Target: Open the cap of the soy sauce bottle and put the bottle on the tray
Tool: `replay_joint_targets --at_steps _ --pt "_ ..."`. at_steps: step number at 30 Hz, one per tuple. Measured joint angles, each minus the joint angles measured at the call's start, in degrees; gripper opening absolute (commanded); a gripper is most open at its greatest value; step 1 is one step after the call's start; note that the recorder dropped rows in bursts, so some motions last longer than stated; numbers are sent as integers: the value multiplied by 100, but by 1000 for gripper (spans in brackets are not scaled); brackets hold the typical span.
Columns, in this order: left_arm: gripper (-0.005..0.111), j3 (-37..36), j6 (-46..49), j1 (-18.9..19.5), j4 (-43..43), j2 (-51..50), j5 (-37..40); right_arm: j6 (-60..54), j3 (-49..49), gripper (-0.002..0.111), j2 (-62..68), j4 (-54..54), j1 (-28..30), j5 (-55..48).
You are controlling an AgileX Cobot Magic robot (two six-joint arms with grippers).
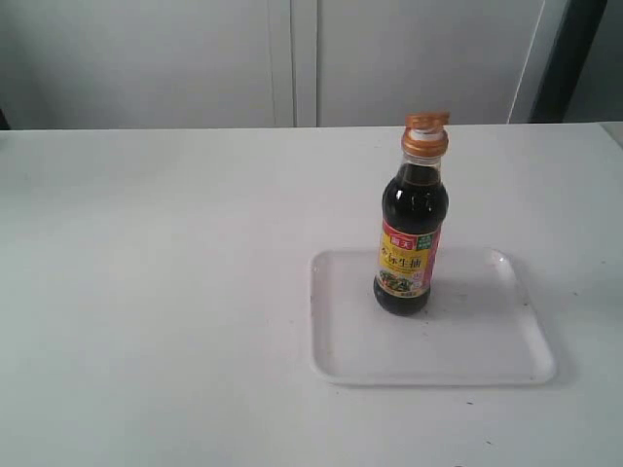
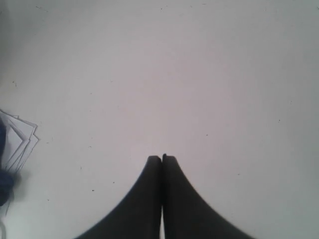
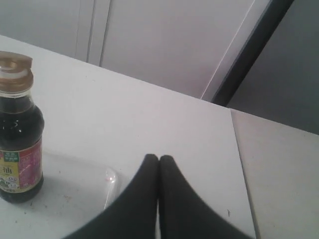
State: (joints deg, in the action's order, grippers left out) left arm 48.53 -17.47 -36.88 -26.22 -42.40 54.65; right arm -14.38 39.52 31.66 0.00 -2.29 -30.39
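Note:
The soy sauce bottle (image 1: 413,229) stands upright on the white tray (image 1: 487,350), toward the tray's back left part. Its orange cap (image 1: 426,133) has the lid flipped up, and white shows inside the top. The right wrist view shows the bottle (image 3: 19,134), its cap (image 3: 14,69) and a corner of the tray (image 3: 107,181). My right gripper (image 3: 159,158) is shut and empty, off to the side of the bottle and apart from it. My left gripper (image 2: 162,158) is shut and empty over bare table. Neither arm appears in the exterior view.
The white table (image 1: 156,292) spreads wide to the left of the tray. A stack of white papers (image 2: 17,142) and something blue lie at the edge of the left wrist view. A seam (image 3: 241,169) divides the table from a neighbouring surface.

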Motion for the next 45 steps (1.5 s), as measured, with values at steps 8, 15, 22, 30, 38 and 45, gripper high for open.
replay_joint_targets --at_steps 8,15,22,30,38,45 --pt "0 -179 0 0 13 267 -183 94 -200 0 -162 0 0 18" --pt "0 -179 0 0 13 267 -307 218 -200 0 -162 0 0 18" --pt "0 -179 0 0 3 267 -331 235 -200 0 -162 0 0 18" --pt "0 -179 0 0 63 267 -372 235 -200 0 -162 0 0 18" --pt "0 -351 198 0 365 347 -1227 235 -200 0 -162 0 0 18" --pt "0 -869 668 0 688 706 -2009 235 -200 0 -162 0 0 18"
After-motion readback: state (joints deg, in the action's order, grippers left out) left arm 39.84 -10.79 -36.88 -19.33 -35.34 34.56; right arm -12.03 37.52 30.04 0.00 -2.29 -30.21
